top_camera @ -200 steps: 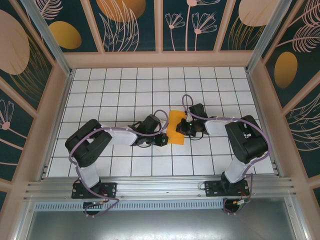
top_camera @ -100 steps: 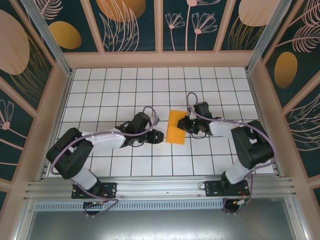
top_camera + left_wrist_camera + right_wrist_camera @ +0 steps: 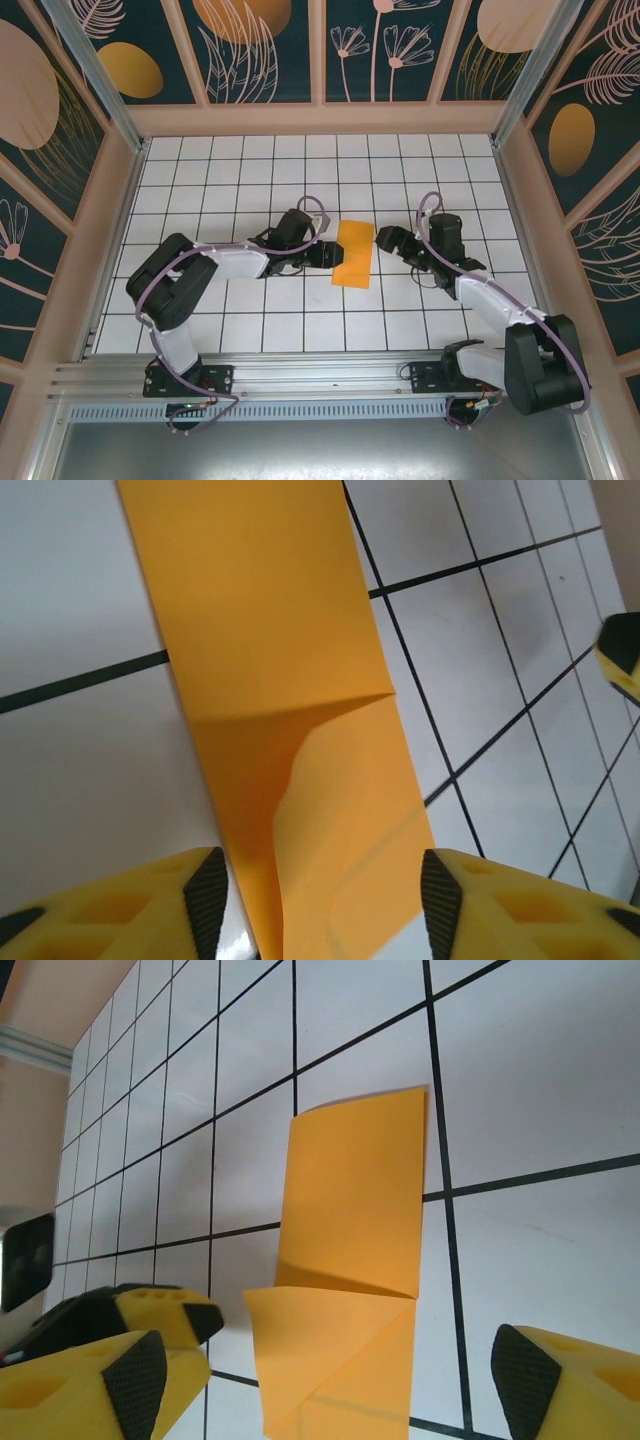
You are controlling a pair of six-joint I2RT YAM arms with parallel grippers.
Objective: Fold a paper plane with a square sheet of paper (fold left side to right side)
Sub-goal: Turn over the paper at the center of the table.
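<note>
Top external view: thin bright orange sheet of paper (image 3: 352, 254), folded to a narrow oblong, flat on the white black-lined grid tabletop (image 3: 230, 180) near its middle. Left black-and-yellow two-finger gripper (image 3: 324, 254) right at the sheet's left edge; touching or just short of it, cannot tell from above. Right black-and-yellow two-finger gripper (image 3: 384, 239) just beside the sheet's upper right corner, apart from it.

Left wrist view: fingers spread wide, black pads (image 3: 207, 895) on either side of the sheet and not closed on it. Plain here, yet too small to make out from above: a slightly lifted flap and a slanting crease across the strip.

Right wrist view: fingers likewise wide apart, holding nothing. Sheet on the tiles ahead, between them. Triangular folded flap at its near end, and a yellow finger of the left gripper close by its left side.
</note>
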